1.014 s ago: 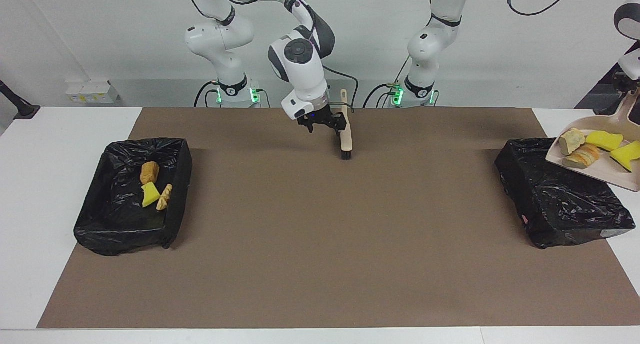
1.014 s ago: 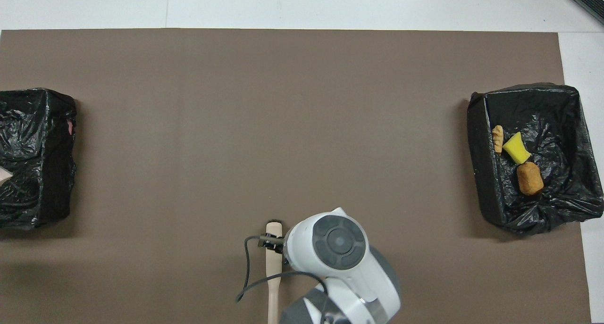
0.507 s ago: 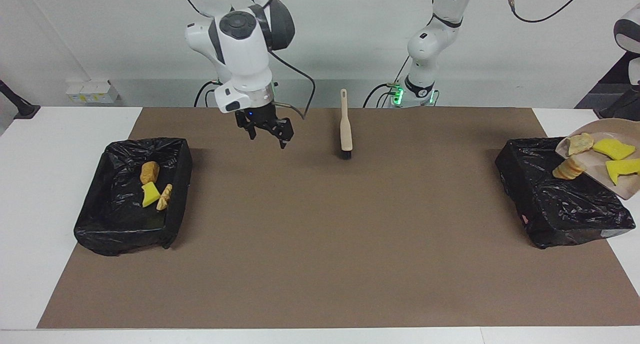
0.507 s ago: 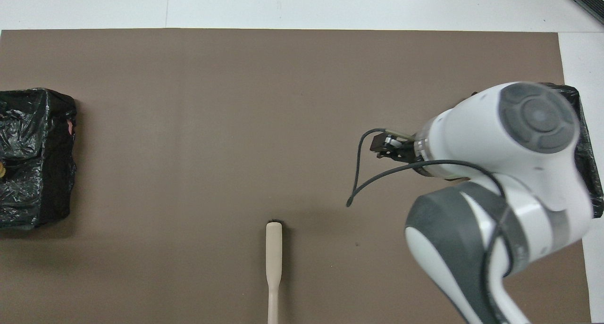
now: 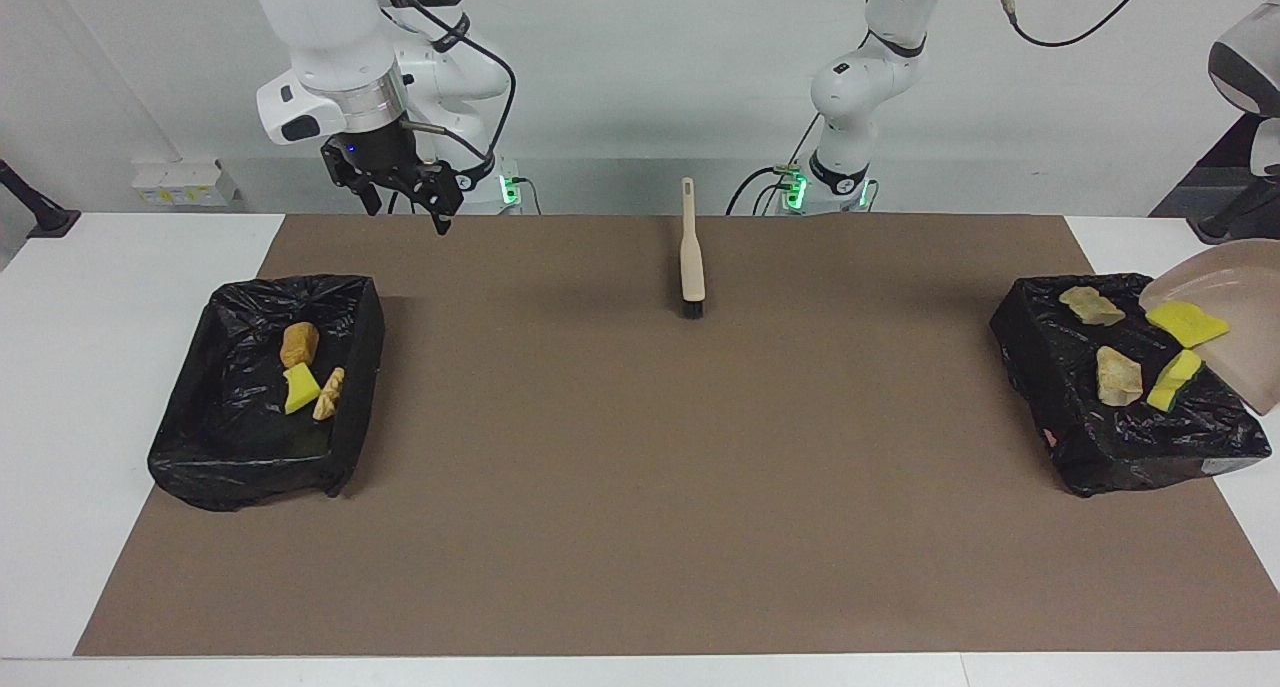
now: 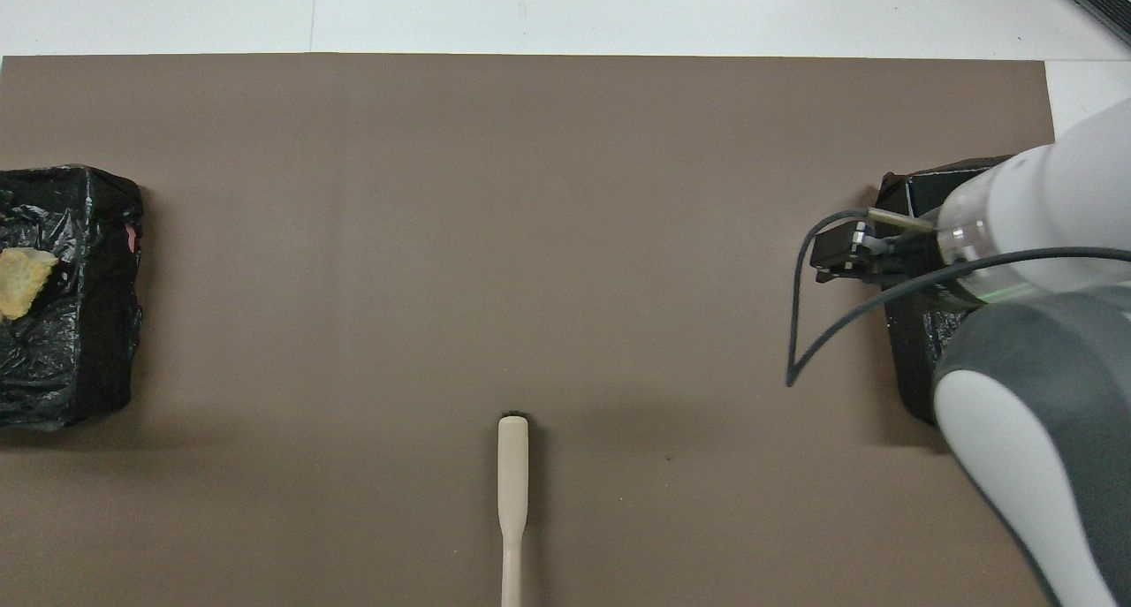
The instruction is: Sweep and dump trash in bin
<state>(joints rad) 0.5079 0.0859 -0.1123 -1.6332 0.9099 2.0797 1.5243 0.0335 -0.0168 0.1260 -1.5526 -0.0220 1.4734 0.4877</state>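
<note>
Right gripper [image 5: 405,210] hung spread wide and empty over the mat [image 5: 640,487], near the bin at the right arm's end [image 5: 190,457], which held three trash bits [image 5: 300,387]. Left gripper, out of frame, clamped the tilted dustpan [image 5: 1235,357] over the bin at the left arm's end [image 5: 1040,367]; four bits [image 5: 1118,377] lay there, one yellow sponge [image 5: 1185,322] at the dustpan's lip.

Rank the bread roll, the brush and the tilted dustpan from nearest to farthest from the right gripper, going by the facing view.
From the right gripper, raised near its own base:
1. Bread roll, in the bin at the right arm's end.
2. Brush, lying mid-table near the robots.
3. Dustpan, tipped over the bin at the left arm's end.
</note>
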